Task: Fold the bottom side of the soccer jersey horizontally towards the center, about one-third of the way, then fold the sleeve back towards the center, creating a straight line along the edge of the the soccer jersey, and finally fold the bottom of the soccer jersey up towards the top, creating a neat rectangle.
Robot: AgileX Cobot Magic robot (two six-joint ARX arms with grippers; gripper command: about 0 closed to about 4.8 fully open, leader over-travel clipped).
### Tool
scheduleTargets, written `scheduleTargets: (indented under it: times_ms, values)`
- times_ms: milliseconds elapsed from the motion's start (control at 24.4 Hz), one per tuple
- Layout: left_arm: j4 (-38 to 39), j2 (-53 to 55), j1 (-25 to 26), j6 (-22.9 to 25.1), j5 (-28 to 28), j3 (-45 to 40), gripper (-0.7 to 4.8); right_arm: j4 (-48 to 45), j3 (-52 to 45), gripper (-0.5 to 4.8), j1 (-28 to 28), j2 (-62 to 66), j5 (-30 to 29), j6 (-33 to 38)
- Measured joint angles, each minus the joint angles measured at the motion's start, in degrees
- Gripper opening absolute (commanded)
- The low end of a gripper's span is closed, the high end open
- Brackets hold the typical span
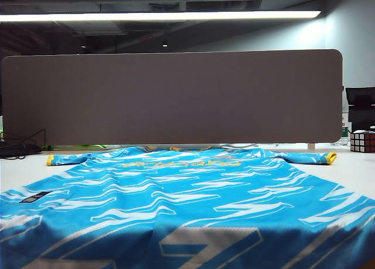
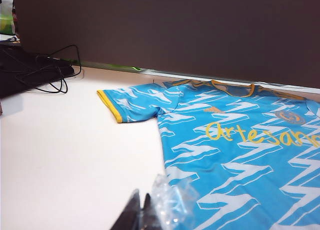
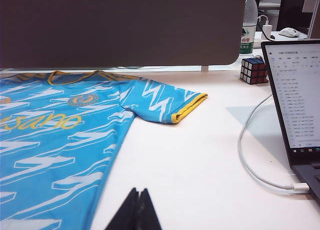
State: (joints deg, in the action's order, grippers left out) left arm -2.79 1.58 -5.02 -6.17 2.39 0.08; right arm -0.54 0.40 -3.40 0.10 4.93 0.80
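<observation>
The soccer jersey [image 1: 187,187] lies flat and spread on the white table, sky-blue with white wavy streaks, collar toward the back panel. Yellow lettering crosses its chest [image 2: 260,135]. Both yellow-cuffed sleeves stick out sideways, one in the left wrist view [image 2: 131,103] and one in the right wrist view [image 3: 165,102]. My left gripper [image 2: 141,195] is shut with nothing in it, well above the bare table just off the jersey's side edge. My right gripper [image 3: 139,190] is also shut and empty, beside the jersey's [image 3: 60,135] opposite edge. Neither gripper shows in the exterior view.
A grey divider panel [image 1: 176,99] walls off the back. A Rubik's cube [image 3: 254,69], a water bottle [image 3: 249,24], an open laptop [image 3: 295,99] and its white cable [image 3: 250,160] sit on the right. Black cables [image 2: 45,72] lie far left. Crumpled clear plastic [image 2: 172,202] sits by the left gripper.
</observation>
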Motion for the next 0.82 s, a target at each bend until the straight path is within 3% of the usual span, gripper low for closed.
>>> scheduleTargets:
  times_ms: [410,615,656,820]
  values:
    - [0.0,0.0,0.0,-0.48,-0.09,0.0,-0.06,0.0,0.0,-0.06,0.0,0.0,-0.46,0.28]
    - [0.11,0.04,0.0,-9.53,-0.87,0.07,-0.06,-0.09,0.02,-0.06,-0.02,0.02,-9.4,9.01]
    - [2.14,0.26,0.02,-13.62,-0.87,1.2,-0.06,0.83,0.35,-0.06,-0.04,0.2,-12.68,13.31]
    - [7.26,6.73,0.02,-16.39,-1.49,7.17,-0.06,9.35,6.99,-0.06,0.0,4.74,-12.87,16.41]
